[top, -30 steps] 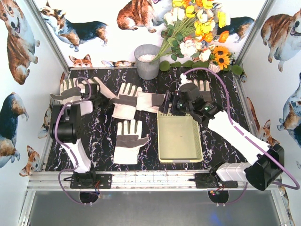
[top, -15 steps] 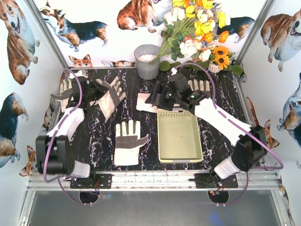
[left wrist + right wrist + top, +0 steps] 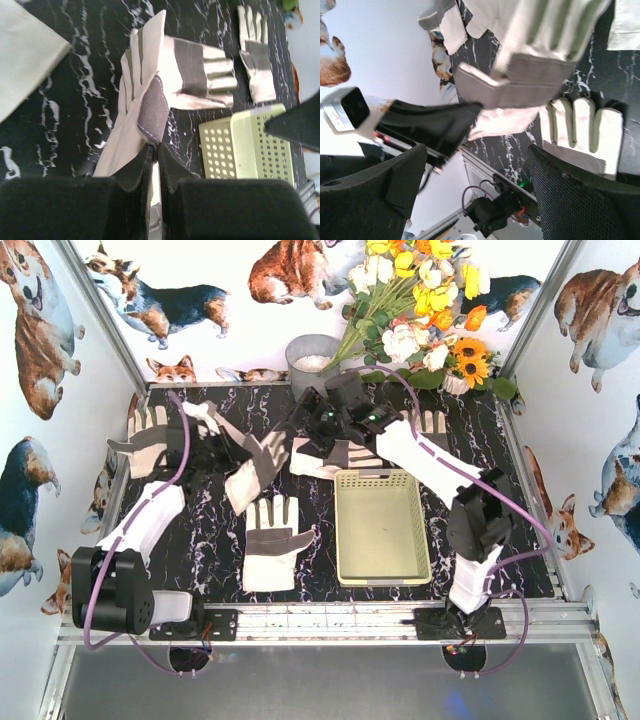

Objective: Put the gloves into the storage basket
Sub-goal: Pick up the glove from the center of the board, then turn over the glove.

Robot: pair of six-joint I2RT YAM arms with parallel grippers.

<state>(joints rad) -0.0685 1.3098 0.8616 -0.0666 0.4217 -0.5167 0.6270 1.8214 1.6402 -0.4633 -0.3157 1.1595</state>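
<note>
A grey metal bucket (image 3: 308, 358) stands just beyond the jaws of the right gripper (image 3: 305, 428). A flower bouquet (image 3: 420, 310) lies beyond and right of them, over the black marbled tabletop (image 3: 205, 540).

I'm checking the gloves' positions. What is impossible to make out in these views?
Top view: the glove behind the storage basket lies partly under the right gripper; contact with the right jaws is unclear.
Left wrist view: the held glove has its cuff hidden by the left jaws.
Right wrist view: the flat glove is partly covered by the right jaws.
Top view: the bucket contents are too small.
</note>
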